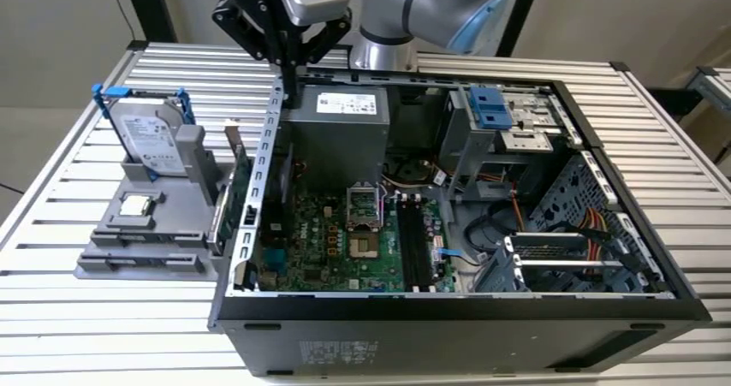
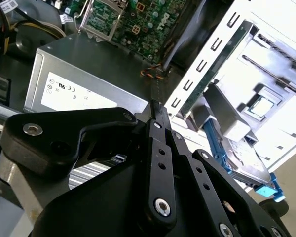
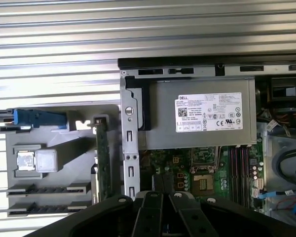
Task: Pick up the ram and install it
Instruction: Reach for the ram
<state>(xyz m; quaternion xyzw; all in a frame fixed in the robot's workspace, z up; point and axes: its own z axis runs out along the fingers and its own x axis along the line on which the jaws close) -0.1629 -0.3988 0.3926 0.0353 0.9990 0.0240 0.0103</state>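
The fingers (image 1: 291, 82) are pressed together, empty, above the rear wall of the case (image 1: 457, 317). In the exterior view, the ram (image 1: 232, 206) stands on edge in the grey holder (image 1: 149, 262), at the case's 9 o'clock.

You have bright, even light across the slatted table (image 1: 103, 335). In the second wrist view, glare whitens the computer case (image 2: 202, 69) rim, and its interior lies in shadow.
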